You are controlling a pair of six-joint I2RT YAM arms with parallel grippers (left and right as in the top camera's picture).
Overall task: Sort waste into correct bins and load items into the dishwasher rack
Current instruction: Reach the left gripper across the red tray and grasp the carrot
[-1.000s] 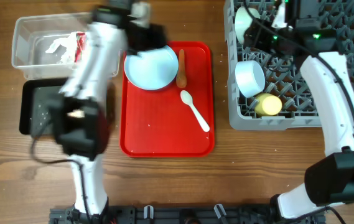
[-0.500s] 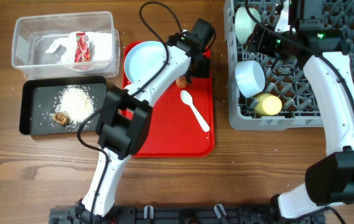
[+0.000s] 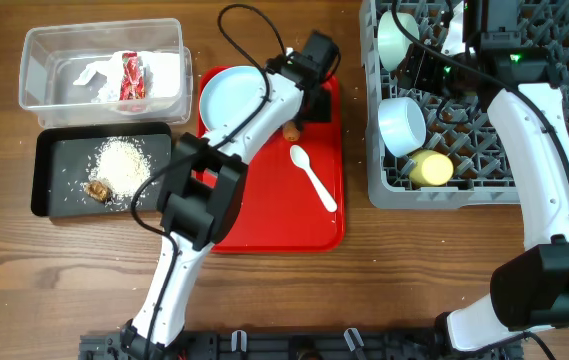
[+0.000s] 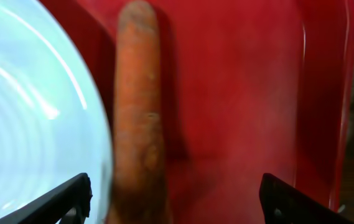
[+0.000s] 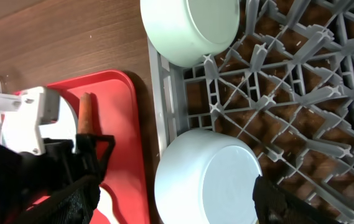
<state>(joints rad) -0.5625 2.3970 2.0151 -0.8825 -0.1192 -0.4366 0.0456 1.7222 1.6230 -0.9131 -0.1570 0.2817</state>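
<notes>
Carrot lies on the red tray near the table's far edge, just beside the pale blue plate. The left gripper hovers above it, jaws spread wide. It should probably centre over the carrot and keep its plate-side finger off the rim.

Orange carrot is lying lengthwise on the red tray, just beside the round, pale blue plate. The white spoon is lying diagonally near them. Rice and a brown scrap are sitting in the black tray. The crumpled wrapper is resting in the clear tub. The grey rack is holding a tilted mint bowl, a tilted blue bowl and a yellow cup.
</notes>
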